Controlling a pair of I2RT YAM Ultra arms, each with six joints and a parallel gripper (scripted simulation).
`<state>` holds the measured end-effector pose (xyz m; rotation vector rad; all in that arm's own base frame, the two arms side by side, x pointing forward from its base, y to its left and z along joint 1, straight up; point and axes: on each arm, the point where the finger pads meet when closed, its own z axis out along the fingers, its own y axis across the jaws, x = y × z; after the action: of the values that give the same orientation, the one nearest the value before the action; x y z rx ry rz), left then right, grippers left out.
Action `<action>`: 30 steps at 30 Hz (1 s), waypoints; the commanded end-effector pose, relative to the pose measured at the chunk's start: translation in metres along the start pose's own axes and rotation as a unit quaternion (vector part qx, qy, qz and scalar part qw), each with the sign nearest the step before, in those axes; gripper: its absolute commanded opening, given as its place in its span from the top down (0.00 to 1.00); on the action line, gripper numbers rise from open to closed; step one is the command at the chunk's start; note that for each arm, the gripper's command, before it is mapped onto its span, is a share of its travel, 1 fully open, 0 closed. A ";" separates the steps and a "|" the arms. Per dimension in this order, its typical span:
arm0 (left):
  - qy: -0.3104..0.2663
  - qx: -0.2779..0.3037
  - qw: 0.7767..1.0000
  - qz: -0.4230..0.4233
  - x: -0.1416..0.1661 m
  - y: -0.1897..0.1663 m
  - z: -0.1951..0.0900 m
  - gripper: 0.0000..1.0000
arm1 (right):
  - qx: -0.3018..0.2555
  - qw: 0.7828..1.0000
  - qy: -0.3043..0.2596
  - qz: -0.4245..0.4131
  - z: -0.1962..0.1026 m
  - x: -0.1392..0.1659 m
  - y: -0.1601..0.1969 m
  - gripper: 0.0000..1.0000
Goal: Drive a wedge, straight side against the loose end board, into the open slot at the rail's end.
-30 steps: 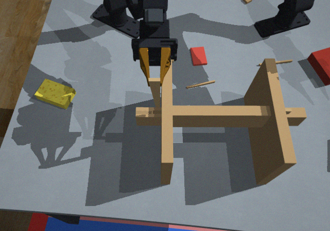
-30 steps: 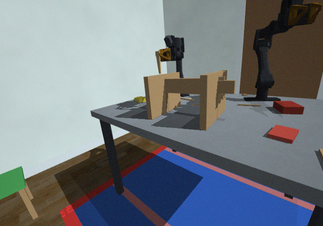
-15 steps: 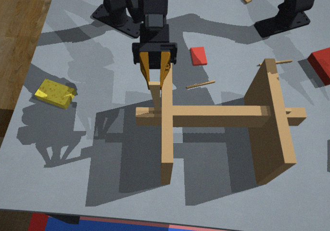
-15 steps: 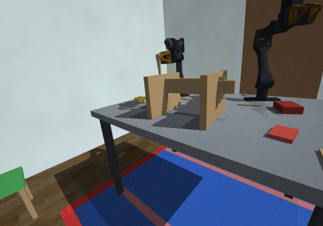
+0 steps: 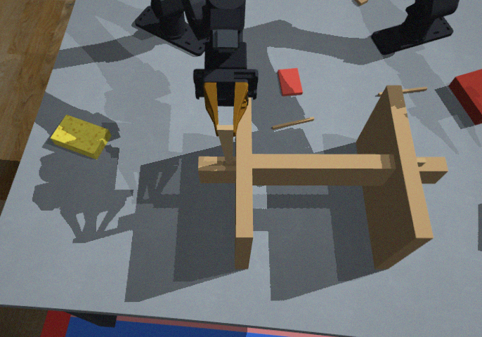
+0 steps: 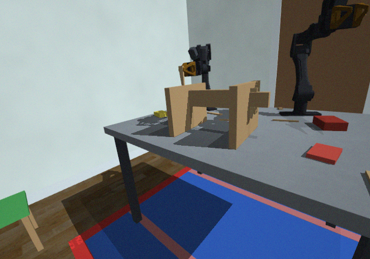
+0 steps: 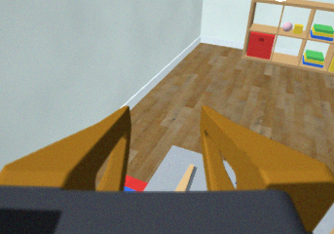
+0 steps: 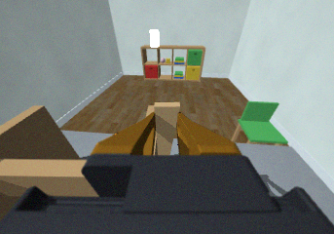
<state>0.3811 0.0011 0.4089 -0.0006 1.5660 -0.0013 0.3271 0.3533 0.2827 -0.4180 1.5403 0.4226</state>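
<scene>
Right — end board point(image 5: 244, 199) point(image 6: 185, 113) point(image 8: 150, 110) crowds wedge point(image 5: 226, 140) point(image 6: 181, 74) point(image 8: 167, 119); sponge point(image 5: 79, 137) point(image 6: 160, 114) lies apart.

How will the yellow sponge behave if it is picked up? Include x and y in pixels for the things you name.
The yellow sponge point(image 5: 79, 137) point(image 6: 160, 114) is probably soft and light for its size, as its spotted surface looks porous. It seems unlikely to roll, because it lies on a broad, flat side.

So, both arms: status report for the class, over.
Left gripper open, empty. Right gripper shut on tan wooden wedge, narrow end down at tan wooden rail. Yellow speckled sponge aside, not blocking.
</scene>
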 end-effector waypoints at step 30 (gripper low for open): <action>-0.030 0.001 1.000 0.002 -0.024 -0.001 -0.003 0.60 | -0.002 0.999 -0.037 0.020 0.000 -0.017 0.003 0.98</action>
<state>0.3811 0.0011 0.4089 -0.0006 1.5660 -0.0013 0.3270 0.3528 0.2804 -0.4047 1.5247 0.4313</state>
